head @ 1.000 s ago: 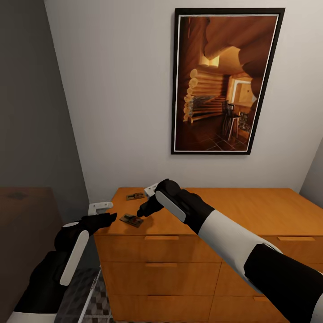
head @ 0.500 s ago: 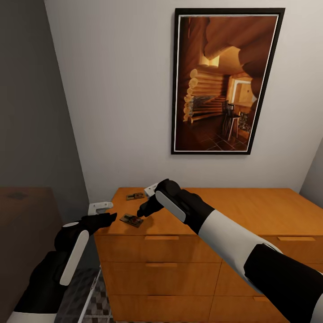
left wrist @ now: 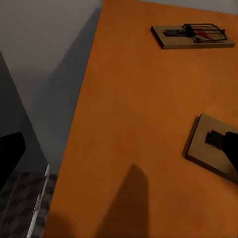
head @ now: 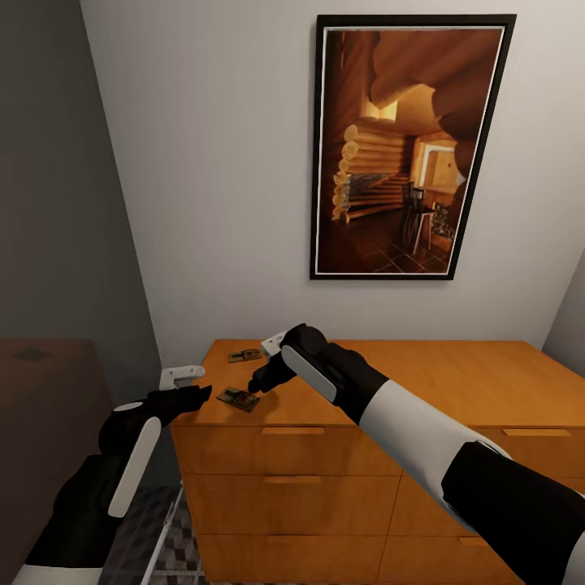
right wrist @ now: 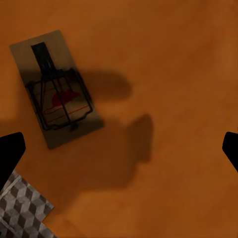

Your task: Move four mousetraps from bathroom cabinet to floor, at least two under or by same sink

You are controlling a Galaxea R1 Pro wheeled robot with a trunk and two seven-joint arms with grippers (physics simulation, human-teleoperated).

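Two mousetraps lie on the flat top of the orange-brown cabinet (head: 422, 378) near its left end: one further back (head: 244, 355) (left wrist: 191, 37), one close to the front edge (head: 238, 398) (left wrist: 210, 146) (right wrist: 57, 96). My right gripper (head: 260, 382) (right wrist: 119, 153) hovers open just above the cabinet top beside the near trap, which lies off to one side of the fingers, not between them. My left gripper (head: 199, 396) (left wrist: 119, 158) is open at the cabinet's front left corner, its tips a short way from the same trap. The bathroom floor (head: 175, 552) (right wrist: 20, 208) shows below the corner.
A large framed picture (head: 410, 146) hangs on the white wall behind the cabinet. A grey wall (head: 57, 203) and a dark brown surface (head: 41, 422) stand to the left. Drawer fronts with bar handles (head: 292, 479) face me.
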